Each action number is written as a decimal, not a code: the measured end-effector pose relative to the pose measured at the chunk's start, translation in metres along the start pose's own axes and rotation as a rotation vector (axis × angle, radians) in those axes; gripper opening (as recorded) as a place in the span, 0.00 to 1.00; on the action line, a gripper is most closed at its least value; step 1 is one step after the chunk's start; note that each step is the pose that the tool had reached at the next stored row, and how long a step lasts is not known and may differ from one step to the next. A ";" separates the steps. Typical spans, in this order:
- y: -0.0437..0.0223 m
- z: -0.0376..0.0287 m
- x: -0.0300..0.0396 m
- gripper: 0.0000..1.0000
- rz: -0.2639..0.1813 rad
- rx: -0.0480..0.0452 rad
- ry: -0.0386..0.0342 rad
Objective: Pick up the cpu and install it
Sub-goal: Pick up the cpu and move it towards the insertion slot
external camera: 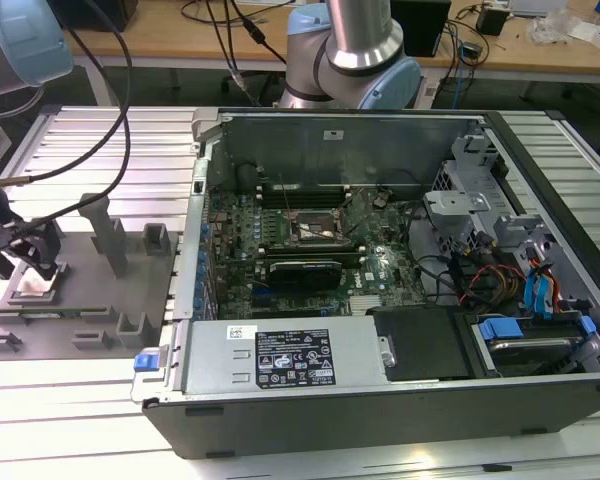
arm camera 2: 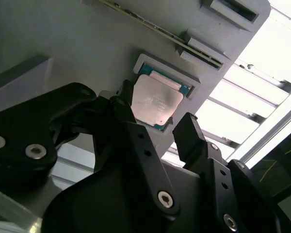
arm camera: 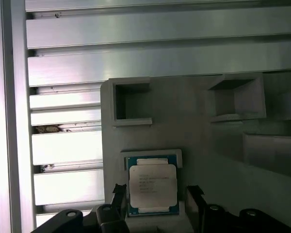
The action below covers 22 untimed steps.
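The cpu is a thin square chip with a pale metal top and a green rim. It lies flat in a shallow recess of the grey tray. In the second wrist view the cpu sits between my two black fingers. My gripper is open, one fingertip on each side of the chip and a small gap to each. In the exterior view my gripper hangs low over the tray at the exterior view's left. The dark motherboard socket lies inside the open computer case.
Upright grey blocks rise from the tray close to my gripper. Ribbed aluminium table slats run beside the tray. The case holds cables, a card and drive bays. A second arm's base stands behind the case.
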<state>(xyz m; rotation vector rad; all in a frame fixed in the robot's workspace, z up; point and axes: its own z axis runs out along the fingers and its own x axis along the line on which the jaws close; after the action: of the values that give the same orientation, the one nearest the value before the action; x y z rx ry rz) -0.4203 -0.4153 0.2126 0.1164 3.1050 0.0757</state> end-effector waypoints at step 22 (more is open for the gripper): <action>0.0023 0.0241 0.0036 0.60 -0.056 -0.0010 -0.0033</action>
<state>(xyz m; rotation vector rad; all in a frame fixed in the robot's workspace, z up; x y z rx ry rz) -0.4229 -0.4116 0.1886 0.0295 3.1023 0.0754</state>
